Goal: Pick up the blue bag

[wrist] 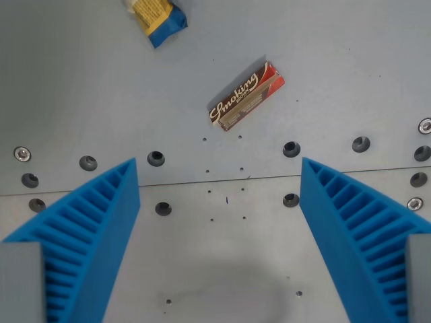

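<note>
The fingers stand wide apart with nothing between them, hanging over bare table. The blue bag lies far from them, at the top edge of the wrist view and partly cut off by it, up and to the left of the brown packet.

The likely trouble is the packet: it sits between the fingers and the bag, so a straight approach could nudge it or tempt a grasp on the wrong thing. The bag also looks crumpled and soft, blue with a yellow printed panel, so a pinch near one end may slide off or catch only a loose fold.

The packet is a flat, stiff-looking slab, brown and red with white lettering, lying askew. The fingers are blue ribbed wedges, seemingly flexible plastic. The table is smooth grey metal, dotted with screw holes and a seam running below the packet.
</note>
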{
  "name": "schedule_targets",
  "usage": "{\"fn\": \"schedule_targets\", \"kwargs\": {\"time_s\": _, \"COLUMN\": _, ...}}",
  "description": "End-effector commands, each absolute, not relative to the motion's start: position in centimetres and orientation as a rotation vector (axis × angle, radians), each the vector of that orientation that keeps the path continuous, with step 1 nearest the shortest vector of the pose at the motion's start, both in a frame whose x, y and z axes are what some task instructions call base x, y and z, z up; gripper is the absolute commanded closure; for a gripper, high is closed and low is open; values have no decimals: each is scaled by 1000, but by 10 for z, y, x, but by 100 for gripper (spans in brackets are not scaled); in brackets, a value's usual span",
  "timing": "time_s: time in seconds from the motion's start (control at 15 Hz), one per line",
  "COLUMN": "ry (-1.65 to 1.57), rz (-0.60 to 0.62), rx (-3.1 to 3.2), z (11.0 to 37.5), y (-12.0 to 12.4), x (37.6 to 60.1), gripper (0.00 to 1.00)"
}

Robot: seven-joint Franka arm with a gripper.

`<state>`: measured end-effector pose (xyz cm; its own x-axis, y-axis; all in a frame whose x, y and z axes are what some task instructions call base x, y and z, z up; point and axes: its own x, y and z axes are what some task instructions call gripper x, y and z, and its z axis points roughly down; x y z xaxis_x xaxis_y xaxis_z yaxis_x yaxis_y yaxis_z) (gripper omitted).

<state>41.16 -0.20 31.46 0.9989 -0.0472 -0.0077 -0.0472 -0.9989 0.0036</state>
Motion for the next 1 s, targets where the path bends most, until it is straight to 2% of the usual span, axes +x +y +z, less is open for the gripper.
{"fn": "schedule_targets", "kwargs": {"time_s": 0.07, "ry": -73, "rz": -4, "rx": 3137, "z": 317, "y": -2, "x": 411, "gripper": 0}}
{"fn": "schedule_targets", "kwargs": {"time_s": 0.47, "ry": 3, "rz": 10, "rx": 3139, "z": 312, "y": -2, "x": 414, "gripper": 0}}
{"fn": "schedule_targets", "kwargs": {"time_s": 1.0, "ry": 340, "rz": 101, "rx": 3119, "z": 276, "y": 3, "x": 434, "gripper": 0}}
